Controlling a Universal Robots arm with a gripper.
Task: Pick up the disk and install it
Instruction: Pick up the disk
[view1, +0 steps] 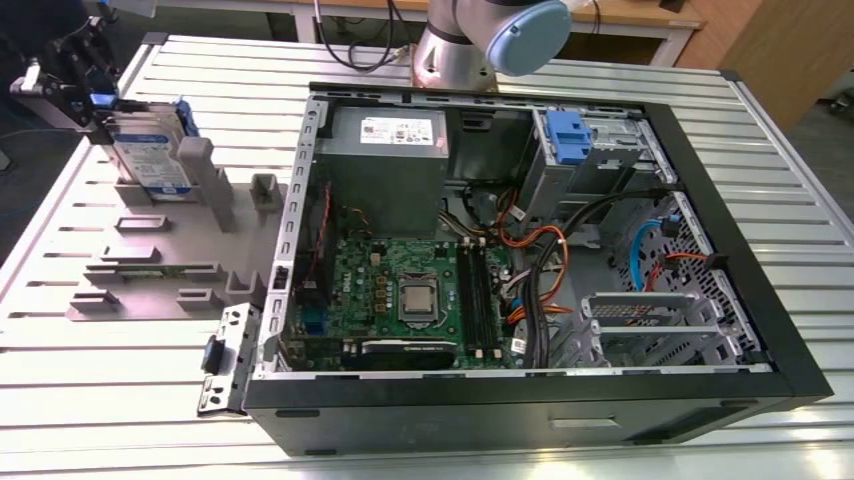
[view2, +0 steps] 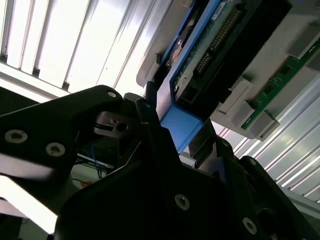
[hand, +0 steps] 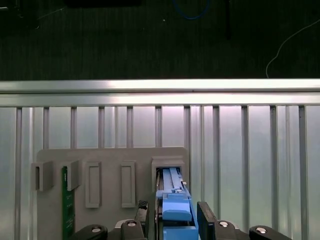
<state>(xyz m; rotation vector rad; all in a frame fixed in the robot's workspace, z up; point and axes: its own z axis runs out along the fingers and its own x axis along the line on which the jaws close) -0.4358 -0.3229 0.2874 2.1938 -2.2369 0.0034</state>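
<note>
The disk (view1: 150, 155) stands on edge in a slot of the grey holder block (view1: 147, 262) at the exterior view's left. It is silver with a white-and-blue label and blue rails. My gripper (view1: 96, 100) sits over its upper end. In the first wrist view the disk's blue rail (hand: 172, 187) runs up out of the slot between my gripper (hand: 175, 217) fingers, which stand open around it. The second wrist view shows the disk's green board side (view2: 210, 45) and its blue end cap between my gripper's open fingers.
An open computer case (view1: 787, 340) lies on the slatted metal table (view1: 80, 400), with a drive bay and blue latch (view1: 567, 135) at its far corner. A green memory board (hand: 65, 200) stands in another holder slot. The arm's base (view1: 481, 40) rises behind the case.
</note>
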